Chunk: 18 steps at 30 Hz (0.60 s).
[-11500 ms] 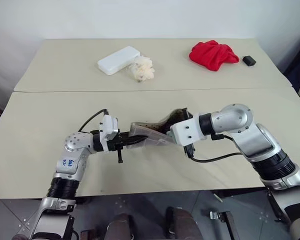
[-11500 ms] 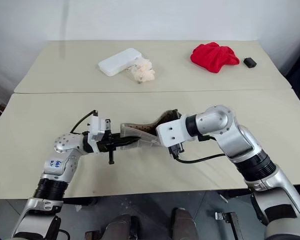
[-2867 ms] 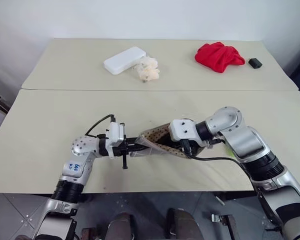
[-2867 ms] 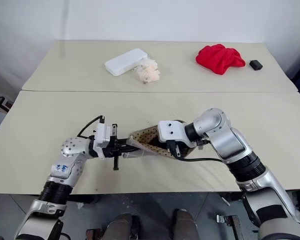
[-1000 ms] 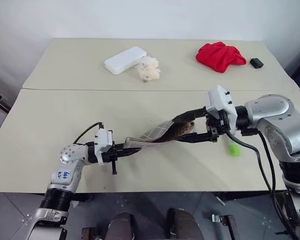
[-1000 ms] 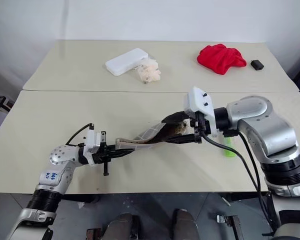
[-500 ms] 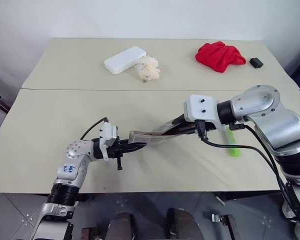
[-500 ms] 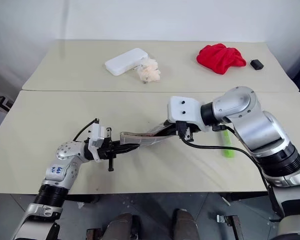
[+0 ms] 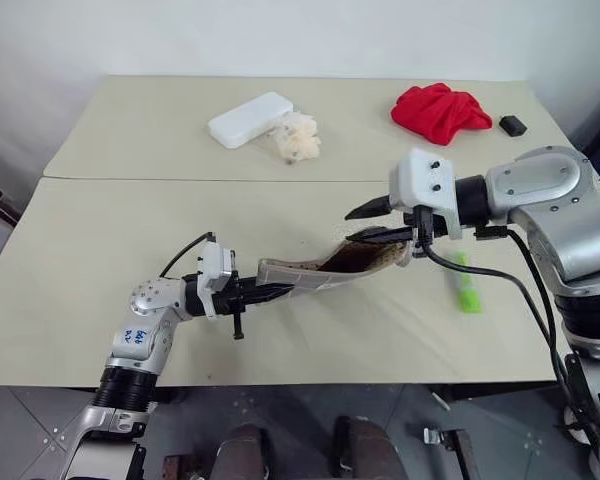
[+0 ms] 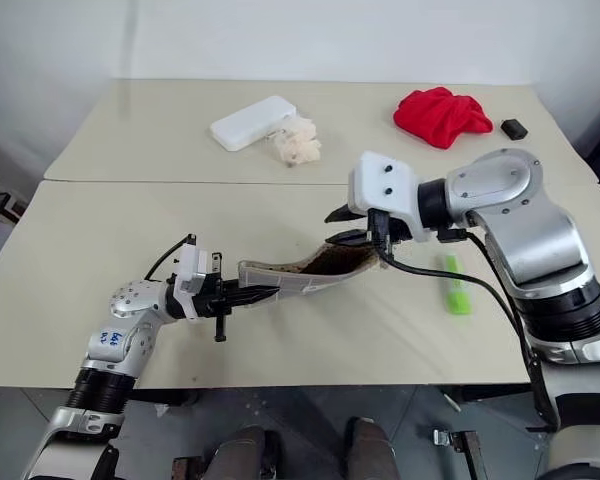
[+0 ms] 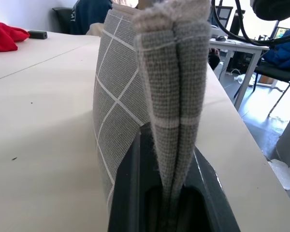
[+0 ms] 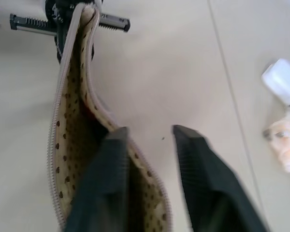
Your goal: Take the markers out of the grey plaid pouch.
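The left hand (image 9: pixel 270 293) pinched one end of the grey plaid pouch (image 9: pixel 310 275), whose long axis rose rightward toward the right hand (image 9: pixel 375 222). That hand's fingers were spread, one inside the pouch's open mouth. Beyond it, the lime-green highlighter (image 9: pixel 467 285) lay on the counter (image 9: pixel 80 250).

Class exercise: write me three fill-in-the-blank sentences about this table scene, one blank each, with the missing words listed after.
1. The left claw is shut on the end of the grey plaid ____.
2. The lime-green highlighter lies on the ____.
3. The right claw has its fingers ____ at the pouch's mouth.

Missing words: pouch; table; open
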### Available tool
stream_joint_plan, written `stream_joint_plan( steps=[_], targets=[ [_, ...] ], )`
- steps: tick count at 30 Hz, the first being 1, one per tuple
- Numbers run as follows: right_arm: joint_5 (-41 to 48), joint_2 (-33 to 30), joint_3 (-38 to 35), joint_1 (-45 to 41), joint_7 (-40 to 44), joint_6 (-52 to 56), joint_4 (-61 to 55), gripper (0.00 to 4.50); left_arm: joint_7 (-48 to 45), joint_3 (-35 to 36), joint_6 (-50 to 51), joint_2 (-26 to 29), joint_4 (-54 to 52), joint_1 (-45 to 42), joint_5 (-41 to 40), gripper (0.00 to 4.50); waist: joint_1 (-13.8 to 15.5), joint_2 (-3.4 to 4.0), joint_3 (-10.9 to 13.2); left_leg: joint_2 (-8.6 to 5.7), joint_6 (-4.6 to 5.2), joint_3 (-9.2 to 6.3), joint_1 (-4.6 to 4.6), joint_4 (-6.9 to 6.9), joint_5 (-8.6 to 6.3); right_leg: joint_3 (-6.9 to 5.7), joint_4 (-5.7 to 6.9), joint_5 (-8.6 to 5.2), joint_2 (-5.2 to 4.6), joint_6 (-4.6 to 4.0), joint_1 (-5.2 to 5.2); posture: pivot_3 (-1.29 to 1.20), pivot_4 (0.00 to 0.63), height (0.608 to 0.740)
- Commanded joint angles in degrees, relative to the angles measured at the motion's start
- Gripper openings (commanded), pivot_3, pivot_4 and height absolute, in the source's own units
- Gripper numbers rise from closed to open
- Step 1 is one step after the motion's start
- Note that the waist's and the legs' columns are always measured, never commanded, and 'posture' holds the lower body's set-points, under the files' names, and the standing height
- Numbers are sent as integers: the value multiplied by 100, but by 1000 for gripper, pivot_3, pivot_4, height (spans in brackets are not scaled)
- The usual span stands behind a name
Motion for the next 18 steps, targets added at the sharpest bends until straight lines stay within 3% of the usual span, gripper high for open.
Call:
stream_joint_plan(
  steps=[1, 6, 13, 18],
  targets=[
    [379, -207, -343, -86, 366, 16, -56, 2633, -32, 51, -1, -29, -48, -119, -63, 0, 5, 0, 0, 0, 0, 0, 0, 0, 0, 0, 0, 0, 0, 0, 0, 0, 150, 740],
    [433, -645, -136, -161, 784, 335, -249, 2633, -101, 44, 62, -19, -41, -127, -90, 0, 10, 0, 0, 0, 0, 0, -1, -2, 0, 0, -4, 0, 0, 0, 0, 0, 150, 740],
    [281, -919, 112, -245, 856, 738, -525, 444, -133, 28, 79, -44, -25, -152, -72, 0, 4, 0, 0, 0, 0, -1, 0, -2, 0, 0, -3, 0, 0, 0, -1, 0, 150, 740],
    [17, -935, 433, -272, 773, 968, -559, 444, -137, 6, 69, -85, 18, -178, -45, 0, 5, 0, 0, 0, 0, 0, 0, -2, 0, 1, -3, 0, -1, 0, -1, 0, 150, 740]
  ],
)
